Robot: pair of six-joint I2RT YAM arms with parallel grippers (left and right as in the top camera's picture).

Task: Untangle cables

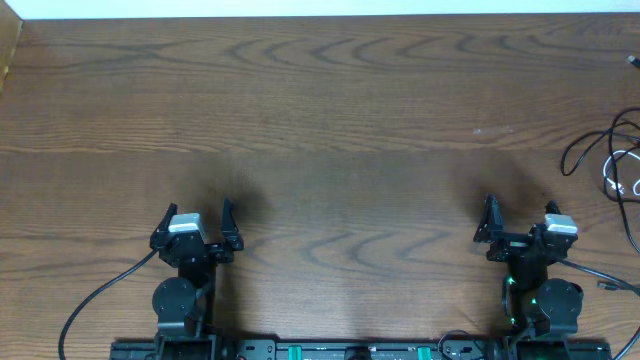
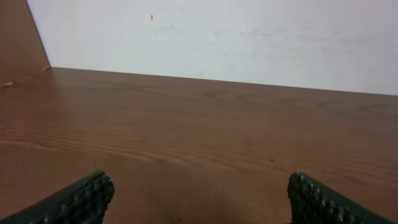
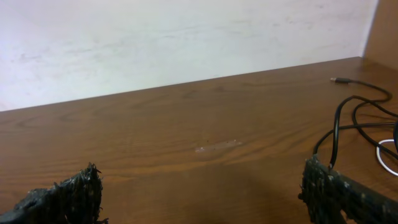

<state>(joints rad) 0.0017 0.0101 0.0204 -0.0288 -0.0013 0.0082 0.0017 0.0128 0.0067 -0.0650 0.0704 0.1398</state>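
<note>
- Resting low at the 6 o'clock edge of the desk, both arms are folded back over their bases, with the hands pointing toward 12 o'clock.
- Left hand: sits at about 7 o'clock in the overhead view. Its fingers are spread wide with nothing between them, only bare wood in the gap.
- Left wrist view: two dark studded pads show at the bottom corners, far apart. Open desk and a pale wall lie beyond.
- Right hand: sits at about 5 o'clock in the overhead view. Its fingers are spread as wide as the left's and it holds nothing.
- Cables: bunched at the 3 o'clock edge of the desk and partly cut off by the frame. They are thin black loops with a white cord among them. They lie at roughly 2 o'clock from the right hand and apart from it.
- Right wrist view: the black cords curl across the wood at 2 to 3 o'clock. A small plug end lies at the far tip, and the white cord curves in at the right edge.
- One black loop drops out of sight behind the right-side pad in that view. I cannot tell from there whether they touch, but the overhead view shows a gap.
- A thick black arm lead trails off at 8 o'clock from the left base.
</note>
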